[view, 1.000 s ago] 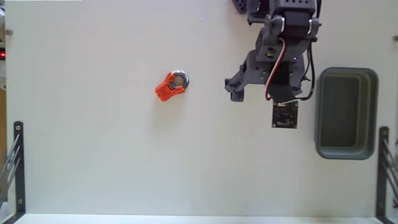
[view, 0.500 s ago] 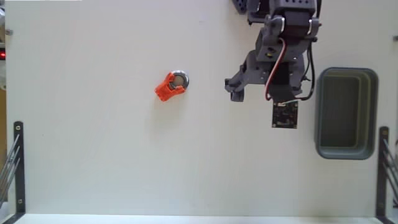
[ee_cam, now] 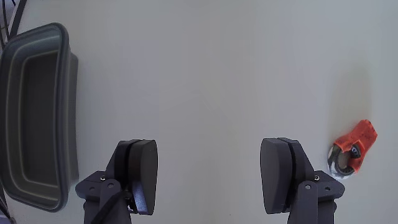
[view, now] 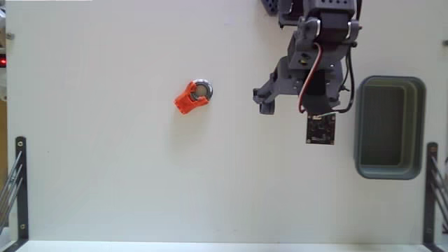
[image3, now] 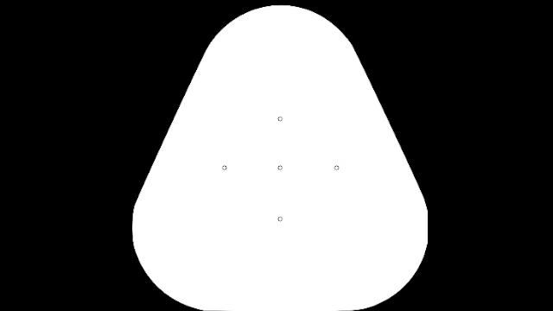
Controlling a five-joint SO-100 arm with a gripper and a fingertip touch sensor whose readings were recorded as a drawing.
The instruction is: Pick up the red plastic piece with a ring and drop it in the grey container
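The red plastic piece with a ring (view: 191, 98) lies on the white table, left of the arm in the fixed view, its metal ring pointing up-right. The wrist view shows the same piece (ee_cam: 354, 144) at the right edge, beyond the right finger (ee_cam: 281, 171). My gripper (view: 304, 103) hangs between the piece and the grey container (view: 389, 82), apart from both. Seen from the wrist, the gripper (ee_cam: 208, 174) is open, with only bare table between its fingers. The container (ee_cam: 37, 32) sits at the left of that view and looks to have nothing in it.
Black metal brackets stand at the table's lower left edge (view: 19, 183) and lower right edge (view: 431, 183) in the fixed view. The arm's base is at the top right (view: 318, 10). White tabletop stretches between the piece and the gripper.
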